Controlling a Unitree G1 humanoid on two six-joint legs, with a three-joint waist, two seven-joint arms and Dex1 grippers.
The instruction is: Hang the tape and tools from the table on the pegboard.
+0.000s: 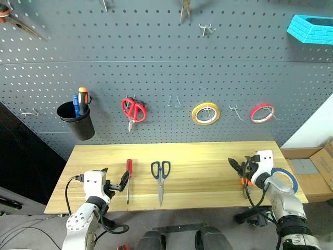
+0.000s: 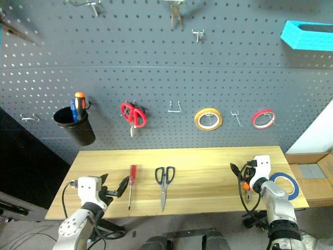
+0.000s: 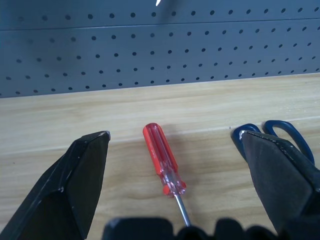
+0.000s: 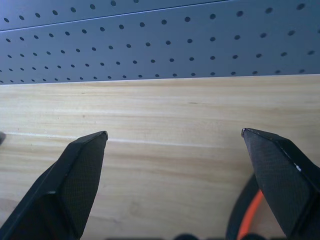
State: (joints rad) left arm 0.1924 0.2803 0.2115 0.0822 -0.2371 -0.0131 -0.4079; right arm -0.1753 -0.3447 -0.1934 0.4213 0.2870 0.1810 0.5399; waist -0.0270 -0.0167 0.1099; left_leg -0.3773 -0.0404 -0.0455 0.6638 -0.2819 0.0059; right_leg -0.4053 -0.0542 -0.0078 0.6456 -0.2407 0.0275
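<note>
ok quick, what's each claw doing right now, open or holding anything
Left claw: open, empty, straddling the red-handled screwdriver on the table.
Right claw: open, empty, above the table by the pliers.

A white wall [image 1: 317,125] meets the panel's right edge. Below it an open cardboard box [image 1: 316,169] sits beside the bench. Grey floor [image 1: 26,229] with black cables [image 1: 21,237] lies at left.
</note>
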